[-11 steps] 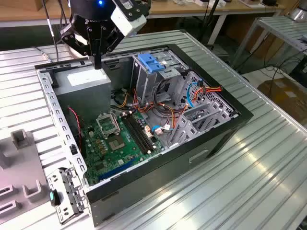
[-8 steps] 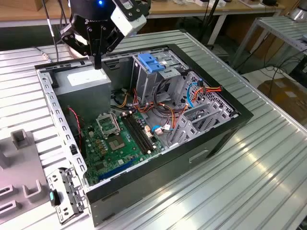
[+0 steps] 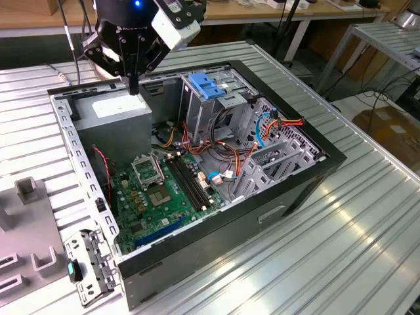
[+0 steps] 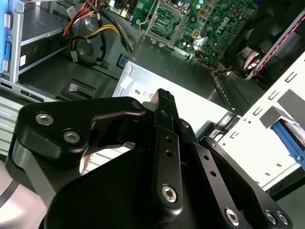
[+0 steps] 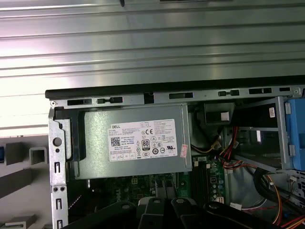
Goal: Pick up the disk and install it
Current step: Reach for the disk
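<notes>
My gripper [image 3: 134, 86] hangs over the far corner of the open computer case [image 3: 328, 161], at the exterior view's left, just above the grey power supply [image 3: 121, 111]. Its dark fingers are pressed together and hold nothing; in the second wrist view the gripper [image 4: 165, 98] points down at the power supply [image 4: 200, 98]. The disk is in the grey fixture, at the second wrist view's right edge. A blue plastic caddy [image 3: 207, 85] sits on top of the grey drive cage [image 3: 197, 111] inside the case.
The green motherboard [image 3: 157, 190] lies on the case floor, with orange and red cables [image 3: 226, 154] beside it. A grey slotted fixture [image 3: 26, 197] lies on the ribbed metal table [image 3: 341, 243] at the exterior view's left. A metal bracket [image 3: 88, 269] lies near the case's front corner.
</notes>
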`<act>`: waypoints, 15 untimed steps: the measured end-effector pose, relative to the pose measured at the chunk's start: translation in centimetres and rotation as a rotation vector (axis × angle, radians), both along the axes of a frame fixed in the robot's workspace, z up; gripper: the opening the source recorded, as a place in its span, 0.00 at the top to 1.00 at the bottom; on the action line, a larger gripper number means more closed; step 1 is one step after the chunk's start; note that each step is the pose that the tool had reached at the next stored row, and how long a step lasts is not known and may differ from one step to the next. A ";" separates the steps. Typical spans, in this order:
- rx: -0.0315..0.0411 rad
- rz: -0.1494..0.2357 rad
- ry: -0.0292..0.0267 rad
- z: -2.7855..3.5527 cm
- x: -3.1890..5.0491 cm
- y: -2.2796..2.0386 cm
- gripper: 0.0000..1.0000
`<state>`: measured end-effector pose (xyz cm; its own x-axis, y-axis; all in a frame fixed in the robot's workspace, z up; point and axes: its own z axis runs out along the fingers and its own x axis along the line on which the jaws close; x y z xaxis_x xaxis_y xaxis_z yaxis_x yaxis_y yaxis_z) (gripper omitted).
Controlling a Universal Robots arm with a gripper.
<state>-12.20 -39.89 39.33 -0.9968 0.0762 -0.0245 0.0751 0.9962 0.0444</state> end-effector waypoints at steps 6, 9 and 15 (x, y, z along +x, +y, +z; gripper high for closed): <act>0.0000 0.000 0.0000 -0.03 -0.79 0.00 0.89; -0.0001 0.000 0.0002 -0.10 -1.71 0.00 0.89; -0.0001 0.000 0.0003 -0.15 -2.74 0.00 0.89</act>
